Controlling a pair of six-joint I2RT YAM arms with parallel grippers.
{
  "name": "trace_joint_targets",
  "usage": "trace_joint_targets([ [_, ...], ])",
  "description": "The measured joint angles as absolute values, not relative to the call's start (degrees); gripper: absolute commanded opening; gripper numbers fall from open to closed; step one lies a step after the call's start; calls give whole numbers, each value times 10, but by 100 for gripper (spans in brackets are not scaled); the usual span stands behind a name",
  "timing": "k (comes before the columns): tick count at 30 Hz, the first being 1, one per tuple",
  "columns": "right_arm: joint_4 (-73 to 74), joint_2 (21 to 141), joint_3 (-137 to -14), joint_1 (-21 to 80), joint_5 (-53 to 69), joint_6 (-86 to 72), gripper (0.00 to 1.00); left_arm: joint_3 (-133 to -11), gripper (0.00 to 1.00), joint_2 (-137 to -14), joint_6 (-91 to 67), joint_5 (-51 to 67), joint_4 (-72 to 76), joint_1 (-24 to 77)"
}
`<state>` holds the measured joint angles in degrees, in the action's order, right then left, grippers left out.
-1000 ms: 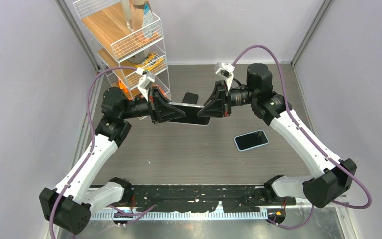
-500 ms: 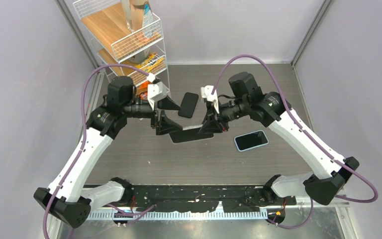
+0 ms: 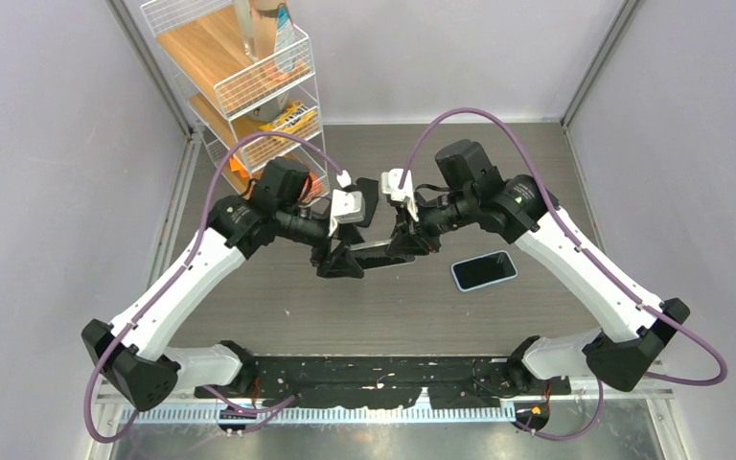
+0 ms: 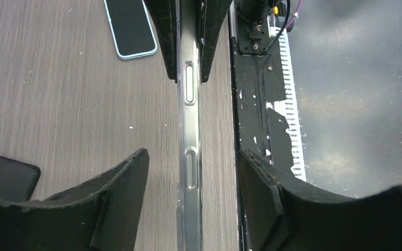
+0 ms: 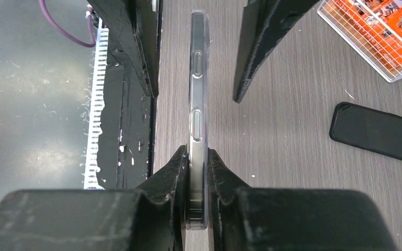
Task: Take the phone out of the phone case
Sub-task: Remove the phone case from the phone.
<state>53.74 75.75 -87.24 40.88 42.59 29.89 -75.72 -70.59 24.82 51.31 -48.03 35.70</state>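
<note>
The phone in its clear case [image 3: 376,251] is held edge-up above the table between both grippers. My right gripper [image 5: 197,151] is shut on one end of it; the silver edge with two side buttons [image 5: 197,89] runs away from the fingers. It is at the phone's right end in the top view [image 3: 400,241]. My left gripper [image 4: 192,153] is open, its fingers [image 4: 120,193] standing apart on either side of the phone's edge [image 4: 189,120] without touching it. It is at the phone's left end in the top view [image 3: 343,259].
A second phone in a light blue case [image 3: 484,270] lies screen-up on the table to the right. A flat black phone or case [image 5: 377,130] lies behind the grippers. A wire rack [image 3: 259,86] with orange packets stands at the back left. The black base rail [image 3: 374,379] runs along the near edge.
Both arms have come down and nearer, and the phone has turned from flat to edge-up. The left arm has swung in toward the middle. The right gripper still holds the phone.
</note>
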Motion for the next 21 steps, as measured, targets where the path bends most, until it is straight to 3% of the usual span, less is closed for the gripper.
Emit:
trace_joint_targets([
  [7,536,757,-872,409,420,298,6,-757,34,-722,251,500,-482,371],
  [11,536,756,-872,409,418,295,6,-757,2,-733,256,497,-485,374],
  [13,539,756,-872,409,415,287,8,-757,0,-735,266,495,-486,375],
  [15,540,756,-872,408,414,283,32,-757,0,-735,270,493,-485,376],
  [18,536,756,-872,405,418,274,55,-750,0,-730,270,489,-480,376],
  [21,515,752,-872,392,433,256,65,-716,0,-713,270,476,-477,375],
])
